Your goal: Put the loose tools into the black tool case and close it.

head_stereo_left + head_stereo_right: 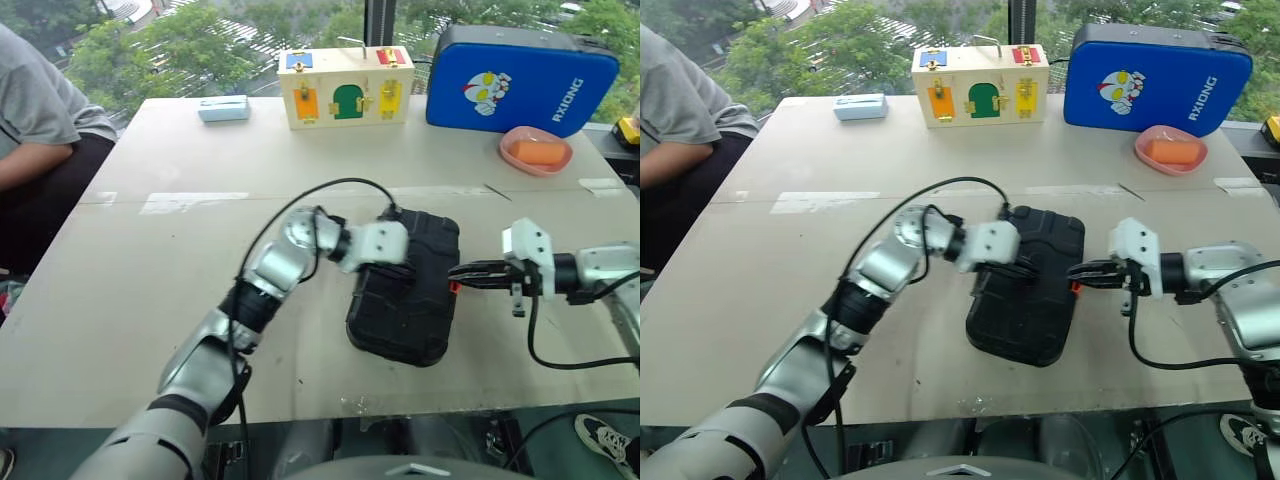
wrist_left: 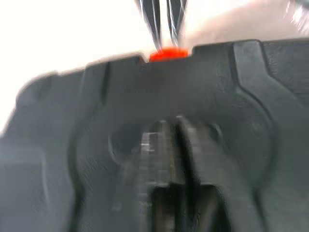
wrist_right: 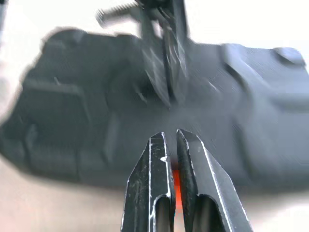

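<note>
Right gripper (image 1: 458,272), fingers nearly together and empty, points at the orange latch (image 1: 454,287) on the black tool case (image 1: 405,300) at frame centre, just beside it.

Silver arms, white wrists, black cables

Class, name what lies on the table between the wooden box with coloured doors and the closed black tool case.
Nothing: the head views show bare table between wooden box and black tool case.

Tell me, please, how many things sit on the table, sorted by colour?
Black: 1, the tool case
Blue: 2, the large case and small box
Wooden: 1, the latch box
Pink: 1, the dish
Total: 5
</note>
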`<state>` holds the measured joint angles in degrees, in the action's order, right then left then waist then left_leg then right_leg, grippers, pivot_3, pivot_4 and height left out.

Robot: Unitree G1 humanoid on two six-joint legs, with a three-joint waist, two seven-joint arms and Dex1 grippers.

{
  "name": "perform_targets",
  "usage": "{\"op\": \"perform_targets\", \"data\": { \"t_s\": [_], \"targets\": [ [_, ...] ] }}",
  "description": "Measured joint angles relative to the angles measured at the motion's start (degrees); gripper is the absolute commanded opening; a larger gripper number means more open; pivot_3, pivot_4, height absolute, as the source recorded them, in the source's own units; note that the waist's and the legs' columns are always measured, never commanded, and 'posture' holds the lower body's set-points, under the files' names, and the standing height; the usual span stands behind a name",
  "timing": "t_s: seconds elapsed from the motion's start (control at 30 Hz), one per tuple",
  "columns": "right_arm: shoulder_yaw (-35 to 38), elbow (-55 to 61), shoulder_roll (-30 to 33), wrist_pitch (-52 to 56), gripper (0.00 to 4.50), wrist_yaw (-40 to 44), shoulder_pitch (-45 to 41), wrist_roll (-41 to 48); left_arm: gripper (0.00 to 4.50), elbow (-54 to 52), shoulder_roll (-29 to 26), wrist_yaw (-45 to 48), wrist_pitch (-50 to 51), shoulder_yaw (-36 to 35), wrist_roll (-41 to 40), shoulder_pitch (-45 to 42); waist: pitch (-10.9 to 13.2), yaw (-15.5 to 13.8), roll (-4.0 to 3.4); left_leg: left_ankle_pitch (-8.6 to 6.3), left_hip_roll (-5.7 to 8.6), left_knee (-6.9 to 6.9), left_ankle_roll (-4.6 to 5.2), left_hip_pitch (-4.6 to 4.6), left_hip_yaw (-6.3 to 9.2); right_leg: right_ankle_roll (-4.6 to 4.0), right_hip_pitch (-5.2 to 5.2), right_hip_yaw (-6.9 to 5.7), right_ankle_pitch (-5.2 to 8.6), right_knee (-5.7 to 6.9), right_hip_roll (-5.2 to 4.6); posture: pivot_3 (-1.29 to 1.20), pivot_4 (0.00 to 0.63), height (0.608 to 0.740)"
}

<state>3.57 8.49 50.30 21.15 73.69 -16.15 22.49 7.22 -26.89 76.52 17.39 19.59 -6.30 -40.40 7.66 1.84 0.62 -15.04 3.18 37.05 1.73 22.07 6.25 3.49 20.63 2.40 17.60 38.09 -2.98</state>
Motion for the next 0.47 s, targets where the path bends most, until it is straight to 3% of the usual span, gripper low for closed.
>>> {"op": "perform_targets", "data": {
  "t_s": [0.17, 0.2, 0.27, 0.33, 0.47],
  "targets": [
    [8.39, -5.97, 8.51, 1.67, 3.10, 7.32, 2.20, 5.78, 4.23, -9.58, -18.92, 5.00, 18.23, -14.86, -12.67, 10.92, 0.68, 0.76, -0.42, 0.01, -0.03, -0.16, -0.02, 0.38, 0.08, -0.05, 0.51, 0.10, 0.01, -0.03, 0.04, 0.00, 0.150, 0.735],
    [10.39, -8.35, 10.71, 2.37, 3.61, 8.94, 2.67, 6.55, 4.50, -10.60, -22.73, 5.11, 20.88, -19.25, -14.59, 13.76, 0.77, 0.59, -0.44, 0.13, -0.03, -0.07, -0.23, 0.78, 0.09, -0.05, 0.83, 0.06, 0.01, -0.01, 0.01, 0.00, 0.150, 0.735],
    [13.75, -11.72, 14.40, 3.38, 4.45, 12.03, 3.72, 7.85, 4.50, -12.80, -28.10, 4.25, 24.11, -27.59, -17.12, 17.90, 0.90, -0.15, -0.44, 0.17, 0.01, 0.04, -0.31, 0.97, 0.11, -0.04, 0.94, -0.03, 0.01, -0.07, -0.12, 0.00, 0.150, 0.735],
    [15.76, -13.01, 16.39, 3.56, 4.45, 14.68, 5.28, 9.10, 4.50, -16.40, -31.42, 3.61, 25.76, -33.93, -19.56, 22.35, 0.94, -1.13, -0.47, 0.16, 0.06, 0.09, -0.31, 0.98, 0.09, -0.02, 0.89, 0.01, -0.01, -0.12, -0.21, 0.00, 0.150, 0.735],
    [15.85, -13.76, 16.26, 2.17, 4.45, 15.43, 7.39, 9.09, 4.50, -20.72, -31.54, 2.18, 25.76, -38.05, -21.78, 28.29, 1.02, -1.94, -0.48, 0.14, 0.10, 0.13, -0.30, 0.97, 0.10, -0.03, 0.82, 0.13, -0.01, -0.11, -0.30, 0.00, 0.150, 0.735]
  ]
}}
